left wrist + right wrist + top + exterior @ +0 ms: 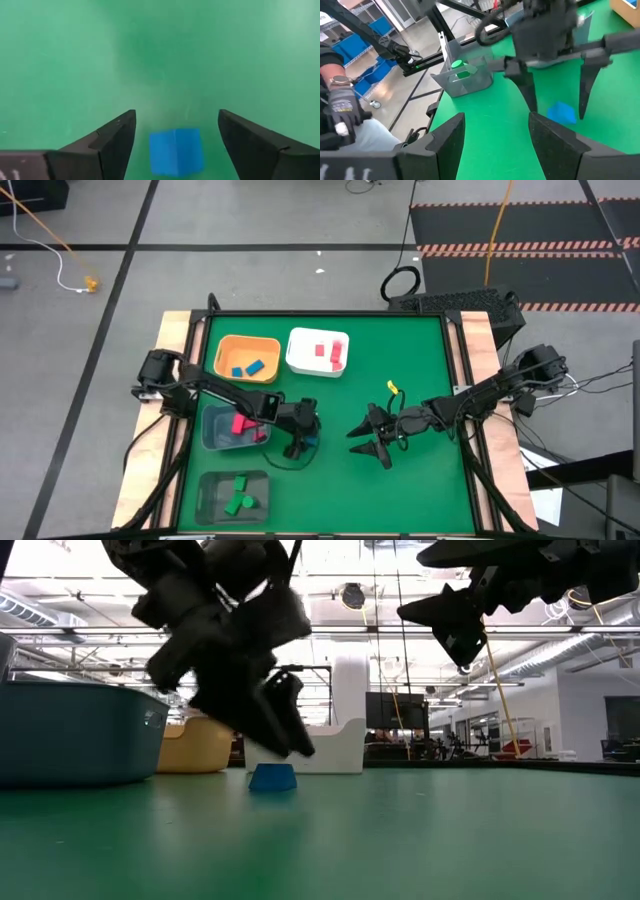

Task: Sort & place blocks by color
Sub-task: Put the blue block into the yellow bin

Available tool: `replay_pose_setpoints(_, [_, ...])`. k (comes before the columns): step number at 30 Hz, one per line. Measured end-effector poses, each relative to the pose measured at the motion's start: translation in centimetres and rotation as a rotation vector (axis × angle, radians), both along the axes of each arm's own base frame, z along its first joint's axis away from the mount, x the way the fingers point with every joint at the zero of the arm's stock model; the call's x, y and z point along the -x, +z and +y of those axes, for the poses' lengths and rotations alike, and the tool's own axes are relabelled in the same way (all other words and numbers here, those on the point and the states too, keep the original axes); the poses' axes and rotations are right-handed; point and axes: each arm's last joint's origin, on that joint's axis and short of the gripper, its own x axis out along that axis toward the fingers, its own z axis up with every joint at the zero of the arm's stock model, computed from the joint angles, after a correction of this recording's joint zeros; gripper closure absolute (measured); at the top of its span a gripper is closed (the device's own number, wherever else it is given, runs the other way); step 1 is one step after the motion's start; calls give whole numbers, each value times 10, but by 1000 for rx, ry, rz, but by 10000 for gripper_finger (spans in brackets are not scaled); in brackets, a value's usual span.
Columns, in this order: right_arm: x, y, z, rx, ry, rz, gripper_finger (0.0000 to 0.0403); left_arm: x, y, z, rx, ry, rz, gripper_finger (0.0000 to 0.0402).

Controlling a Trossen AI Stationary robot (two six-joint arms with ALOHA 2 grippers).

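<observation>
One small blue cube [176, 151] sits flat on the green mat, also seen in the low view [271, 777] and the right wrist view [562, 112]. My left gripper [176, 114] points down over it, open, with one finger on each side and neither touching the cube; in the high view it stands beside the blue-grey bin [300, 446]. My right gripper [368, 447] hangs open above the mat to the cube's right, raised well off the table [455, 625]. Other blocks lie in the bins: blue in the orange bin, red and pink in the white and blue-grey ones, green in the grey one.
The orange bin [247, 343] and the white bin [318, 338] stand at the far side. The blue-grey bin [210, 430] and the grey bin [210, 498] line the left near side. A person's gloved hand [340, 107] shows beyond the table. Bare mat lies right of the right gripper.
</observation>
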Motion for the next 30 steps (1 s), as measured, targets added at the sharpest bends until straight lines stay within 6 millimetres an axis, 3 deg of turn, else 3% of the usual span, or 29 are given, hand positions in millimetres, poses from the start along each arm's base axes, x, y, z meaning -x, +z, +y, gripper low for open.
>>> replay_pose_setpoints(7, [0, 0, 0, 0, 0, 1, 193, -3, 28, 3, 235, 401, -38, 116])
replay_pose_setpoints(16, [0, 0, 0, 1, 0, 2, 193, 12, 41, -1, 653, 885, 240, 112])
replay_pose_setpoints(24, [0, 0, 0, 0, 0, 1, 193, 13, 57, -2, 653, 1135, 381, 112])
replay_pose_setpoints(30, [0, 0, 0, 0, 0, 0, 193, 11, 52, -1, 676, 1245, 373, 112])
